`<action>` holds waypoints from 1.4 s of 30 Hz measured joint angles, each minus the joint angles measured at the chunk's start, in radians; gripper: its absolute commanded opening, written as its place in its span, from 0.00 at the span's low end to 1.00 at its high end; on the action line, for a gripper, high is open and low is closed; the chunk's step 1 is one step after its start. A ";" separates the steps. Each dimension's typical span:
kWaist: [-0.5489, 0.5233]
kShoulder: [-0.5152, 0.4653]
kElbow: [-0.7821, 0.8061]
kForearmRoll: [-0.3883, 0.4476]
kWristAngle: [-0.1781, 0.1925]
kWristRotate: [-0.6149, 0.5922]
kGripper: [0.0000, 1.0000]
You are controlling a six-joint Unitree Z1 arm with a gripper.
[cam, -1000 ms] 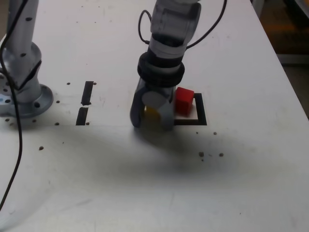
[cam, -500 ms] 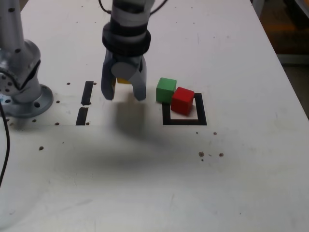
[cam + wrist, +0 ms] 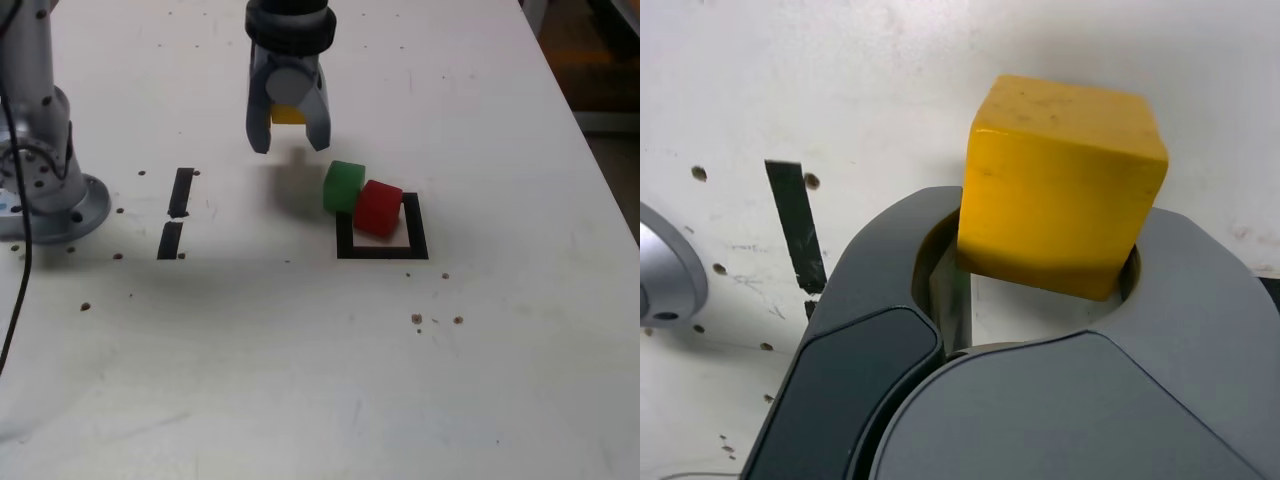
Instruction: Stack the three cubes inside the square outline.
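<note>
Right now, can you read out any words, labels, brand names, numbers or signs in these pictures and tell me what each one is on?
None: no readable text in either view.
The yellow cube, green cube and red cube have plain faces.
The gripper shows no brand or label.
The black tape square outline, the two black strips and the dark specks on the table are marks, not writing.

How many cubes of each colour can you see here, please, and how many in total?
Red cube: 1
Green cube: 1
Yellow cube: 1, held in the gripper
Total: 3 cubes
</note>
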 measured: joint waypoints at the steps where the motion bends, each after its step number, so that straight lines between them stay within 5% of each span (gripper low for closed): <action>1: 0.019 0.011 -0.005 -0.006 0.000 0.015 0.21; 6: 0.076 0.058 -0.011 -0.041 -0.003 0.066 0.33; 12: 0.108 0.082 0.001 -0.056 -0.006 0.109 0.80; 16: 0.112 0.083 0.011 -0.080 -0.009 0.127 0.96; 29: 0.121 0.038 0.032 -0.139 -0.012 0.101 1.00; 42: 0.070 0.000 0.029 -0.225 -0.101 0.035 0.98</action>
